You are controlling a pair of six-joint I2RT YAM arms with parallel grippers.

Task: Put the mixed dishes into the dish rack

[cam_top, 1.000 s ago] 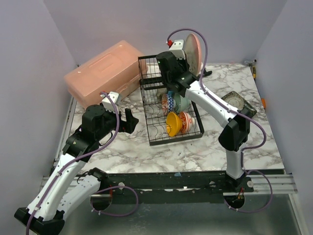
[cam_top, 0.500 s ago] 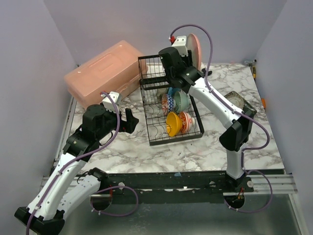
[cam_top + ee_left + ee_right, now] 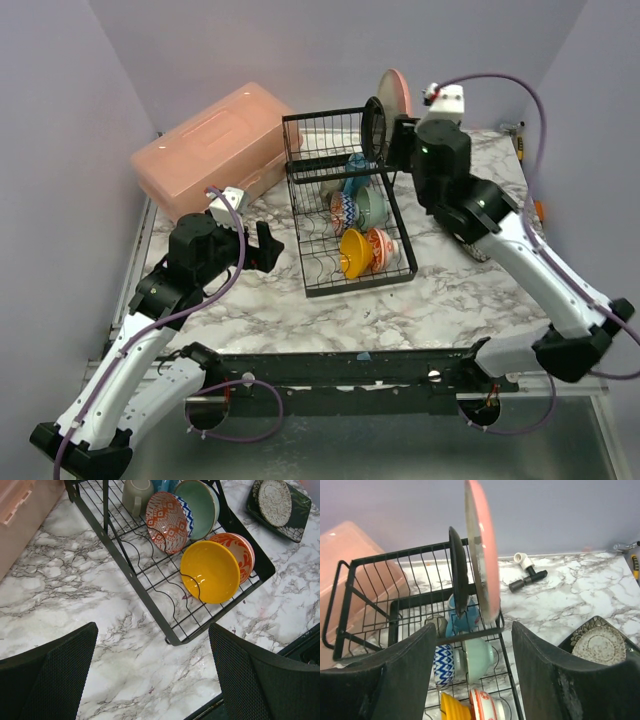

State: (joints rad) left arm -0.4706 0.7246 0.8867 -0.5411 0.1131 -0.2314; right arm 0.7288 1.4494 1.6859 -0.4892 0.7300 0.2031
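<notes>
Currently in dish rack: two plates, four bowls; left end effector, right end effector both wide.

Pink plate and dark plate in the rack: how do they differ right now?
The pink plate is salmon-coloured; the dark plate is near black. The pink plate stands taller and looks larger than the dark plate. In the right wrist view the dark plate sits left of the pink plate. Both stand upright on edge, side by side, in the dish rack.
</notes>
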